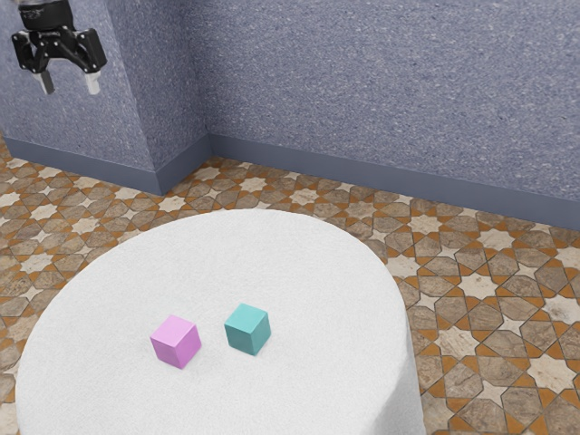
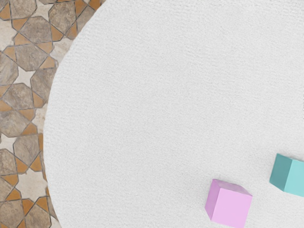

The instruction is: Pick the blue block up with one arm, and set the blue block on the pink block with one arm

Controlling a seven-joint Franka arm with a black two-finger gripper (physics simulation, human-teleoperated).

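A teal-blue block [image 1: 247,328] rests on the round white table [image 1: 272,263], toward the front. Just to its left in the exterior view sits the pink block [image 1: 176,341], a small gap apart from it. In the wrist view the pink block [image 2: 228,204] and the blue block [image 2: 288,175] lie side by side on the white tabletop [image 2: 156,104]. My black gripper [image 1: 68,84] hangs high at the exterior view's upper left, far above and away from both blocks. Its fingers are spread with nothing between them.
The table edge curves round well behind the blocks. Beyond the table lies a patterned tile floor [image 1: 471,272], and grey-blue walls [image 1: 362,82] stand behind. The white surface around the blocks is bare.
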